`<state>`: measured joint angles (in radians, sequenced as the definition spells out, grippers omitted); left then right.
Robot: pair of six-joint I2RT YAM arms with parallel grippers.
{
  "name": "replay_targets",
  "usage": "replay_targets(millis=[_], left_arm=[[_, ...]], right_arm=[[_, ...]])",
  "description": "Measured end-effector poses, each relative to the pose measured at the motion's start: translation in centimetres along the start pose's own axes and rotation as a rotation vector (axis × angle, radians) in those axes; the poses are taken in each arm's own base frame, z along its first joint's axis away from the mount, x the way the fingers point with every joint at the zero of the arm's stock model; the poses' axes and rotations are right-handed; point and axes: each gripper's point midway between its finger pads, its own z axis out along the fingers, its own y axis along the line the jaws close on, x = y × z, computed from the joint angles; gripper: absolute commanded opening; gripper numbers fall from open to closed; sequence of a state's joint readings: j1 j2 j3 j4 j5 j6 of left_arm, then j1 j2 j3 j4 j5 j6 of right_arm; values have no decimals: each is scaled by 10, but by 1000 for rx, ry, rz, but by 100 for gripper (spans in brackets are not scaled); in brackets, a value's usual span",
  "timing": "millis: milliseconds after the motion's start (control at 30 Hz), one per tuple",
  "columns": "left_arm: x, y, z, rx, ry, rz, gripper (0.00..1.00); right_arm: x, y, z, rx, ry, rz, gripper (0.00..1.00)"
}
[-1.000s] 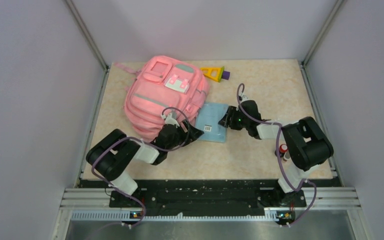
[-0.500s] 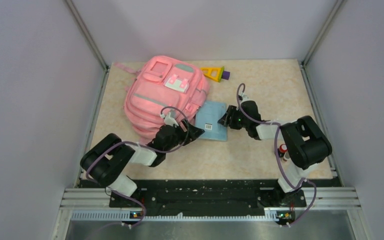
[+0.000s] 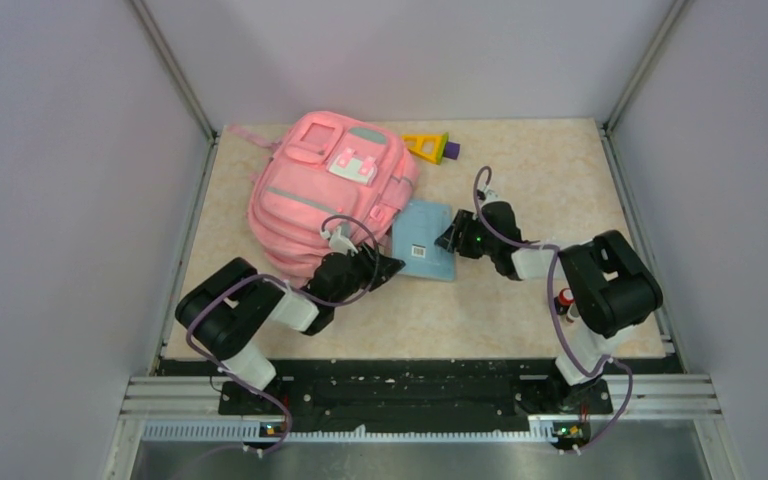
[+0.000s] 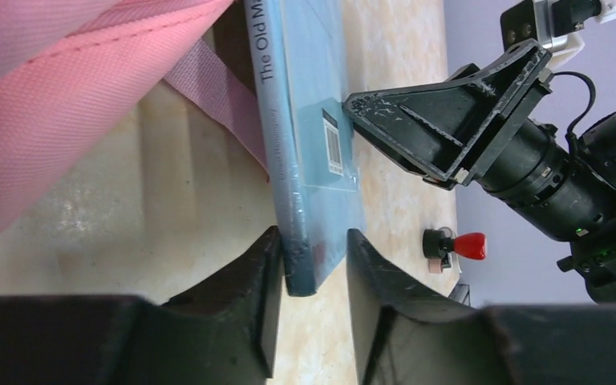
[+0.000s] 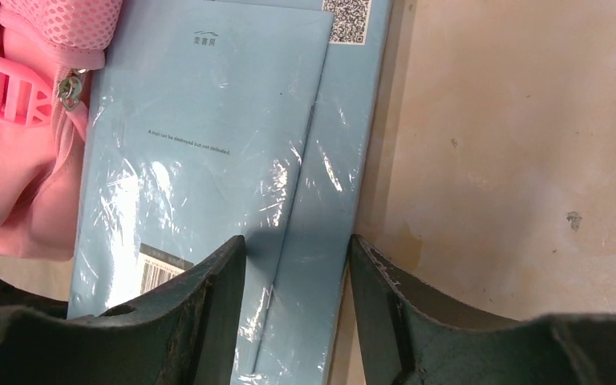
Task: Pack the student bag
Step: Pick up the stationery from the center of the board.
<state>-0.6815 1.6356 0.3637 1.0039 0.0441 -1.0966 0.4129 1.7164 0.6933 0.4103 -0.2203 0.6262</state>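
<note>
Left gripper: jaws partly closed, apparently pinching the near corner of the book across its thickness.
Right gripper: half open, holding nothing; one tip seems to rest on the book's cover.
Bag position: bag lies far left, front up, with the book's left side against it.
Bag handling: I judge it soft, floppy and light while unfilled; I would grip a strap or the zip edge.
Bag look: pink, grey strips, front pockets, white patch.

The blue book has "The Old M…" printed along its spine, with the rest cut off. Its back cover carries a barcode label, a QR code, and small print ending "destroyed but not defeated."
</note>
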Motion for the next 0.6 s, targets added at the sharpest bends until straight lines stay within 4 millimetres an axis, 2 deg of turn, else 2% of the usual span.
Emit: replay_targets(millis=[133,167,400,533,600], left_arm=[[0,4,1,-14,-4,-5,2],[0,3,1,-14,-4,-11,0],[7,-7,2,19,38,-9,0],[16,-15,3,49,90,41,0],[19,-21,0,67,116,77,0]], right_arm=[[0,0,-1,2,-14,7,51],[0,0,-1,5,-17,7,52],[5,0,-15,51,-12,-22,76],[11,-7,-34,127,15,-48,90],[11,-14,-47,179,25,-73,93]])
